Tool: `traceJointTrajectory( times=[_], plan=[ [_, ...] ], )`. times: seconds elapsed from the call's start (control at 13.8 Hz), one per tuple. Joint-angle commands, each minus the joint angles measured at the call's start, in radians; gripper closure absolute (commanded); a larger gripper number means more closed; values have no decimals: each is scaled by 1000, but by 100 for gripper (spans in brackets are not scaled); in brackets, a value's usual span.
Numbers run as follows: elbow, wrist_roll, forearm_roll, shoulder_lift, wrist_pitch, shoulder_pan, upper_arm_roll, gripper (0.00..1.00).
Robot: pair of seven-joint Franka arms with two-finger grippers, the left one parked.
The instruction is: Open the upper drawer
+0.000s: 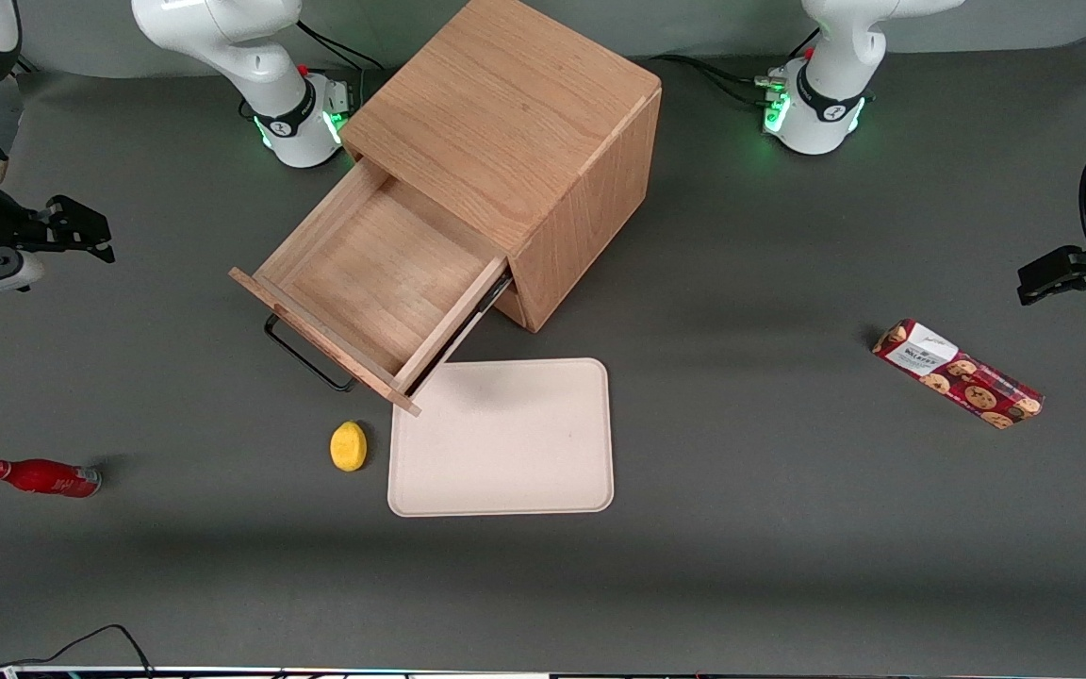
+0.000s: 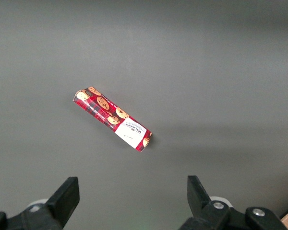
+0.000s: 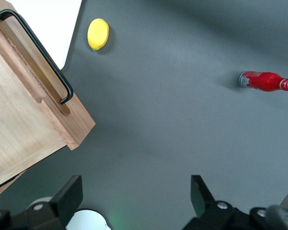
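The upper drawer (image 1: pixel 369 283) stands pulled out of the cabinet (image 1: pixel 524 123) — tray bare; the claw (image 3: pixel 137 199) hovers beside it, fingers wide, holding nothing.

Upper drawer (image 1: pixel 378 273) and cabinet (image 1: pixel 524 132): oak-grain wood, satin finish; handle (image 3: pixel 38 55) of thin black wire, matt. Surface (image 1: pixel 741 528): dark grey, matt. Gripper (image 3: pixel 137 201) has matt black fingers (image 3: pixel 69 194), spread apart above the surface near the drawer front.
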Motion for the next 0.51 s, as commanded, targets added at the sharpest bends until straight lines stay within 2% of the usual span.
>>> traceJointTrajectory(
  times=[0.0,0.07,0.22,0.44],
  plan=[
    [10,333,-13,-20,-59,12,50,0],
    [3,442,-7,-35,-64,12,59,0],
    [-80,449,27,-86,-33,4,49,0],
    [-245,449,33,-182,91,-13,46,0]
  ],
)
